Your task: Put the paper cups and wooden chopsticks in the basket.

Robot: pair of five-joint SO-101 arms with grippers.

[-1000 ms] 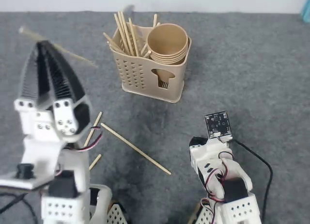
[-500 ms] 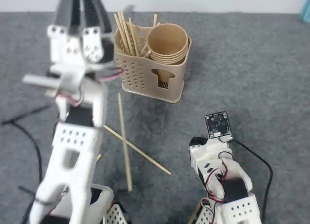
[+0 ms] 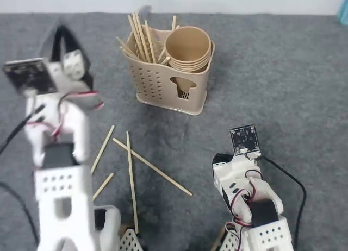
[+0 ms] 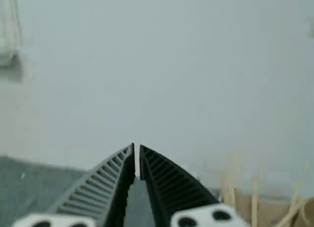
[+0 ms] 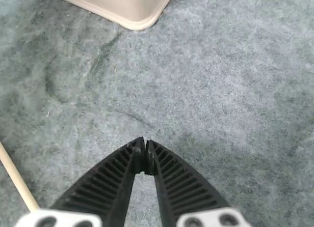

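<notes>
Left gripper (image 4: 136, 148): hanging raised, jaws closed together, gripping nothing.
Right gripper (image 5: 145, 157): sitting low over the carpet (image 5: 221, 65), jaws closed, empty.
Basket (image 3: 163, 88): holding stacked paper cups (image 3: 187, 44) and stowed chopsticks (image 3: 142, 36).
Loose chopsticks (image 3: 131, 177): lying robot-side of the left gripper, nearer that arm; longest running basket-to-robot, another crossing it diagonally.

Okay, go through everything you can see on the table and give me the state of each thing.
basket, upright, partly filled
paper cups, stacked, inside the basket
chopsticks in basket, standing on end, leaning
loose chopsticks, four lying flat outside the basket, two crossed
left gripper, jaws shut, empty
right gripper, jaws shut, empty
</notes>
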